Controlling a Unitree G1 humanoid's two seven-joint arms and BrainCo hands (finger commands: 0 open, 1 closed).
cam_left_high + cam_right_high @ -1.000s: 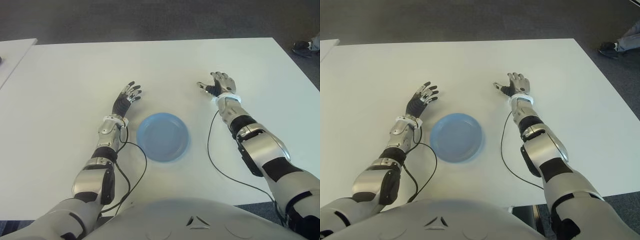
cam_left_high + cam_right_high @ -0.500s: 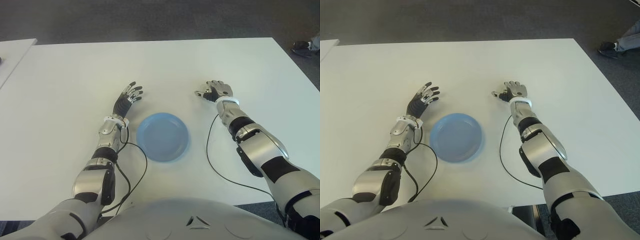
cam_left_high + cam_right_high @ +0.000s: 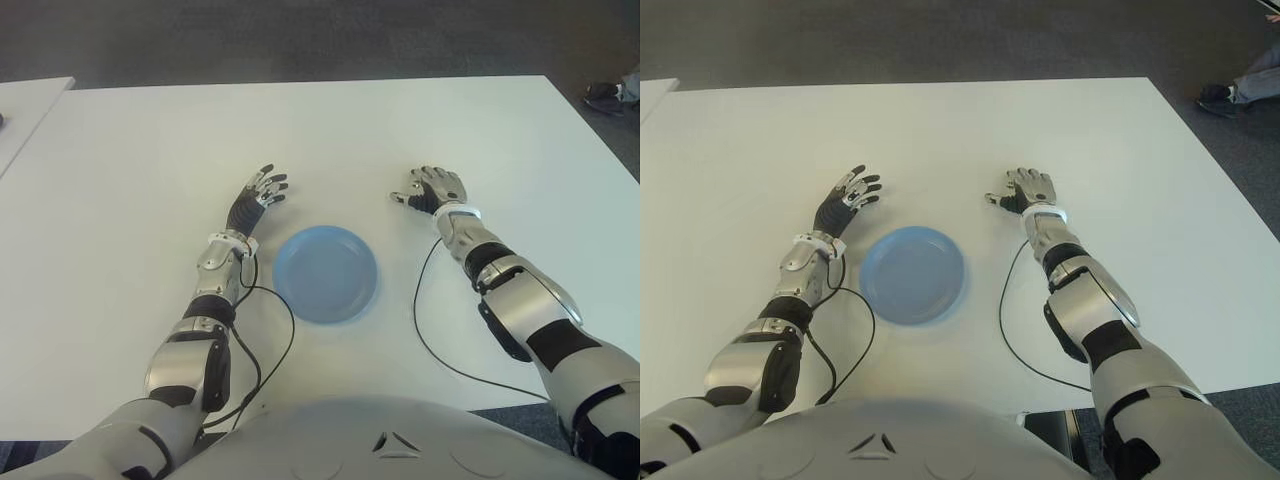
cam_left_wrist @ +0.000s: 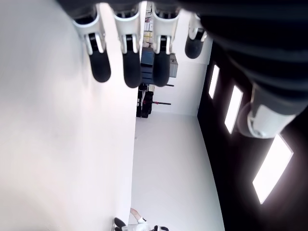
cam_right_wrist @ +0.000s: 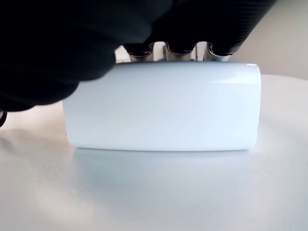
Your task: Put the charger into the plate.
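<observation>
Fingers (image 5: 183,48): those of the right hand (image 3: 436,188) are spread over the top of the charger, palm down, not closed on it.
Charger (image 5: 163,108): a white rounded block lying on the desk under the right hand, well to the right of the plate and not in it.
Left hand (image 3: 257,196): shows left of the plate, fingers (image 4: 132,72) spread straight and holding nothing.
Plate (image 3: 327,272): round, blue, flat on the desk between the two forearms, nothing in it.
Desk (image 3: 330,135): white, wide, carrying the plate and charger.
Cables (image 3: 425,320): thin black leads trail from each wrist across the desk.
</observation>
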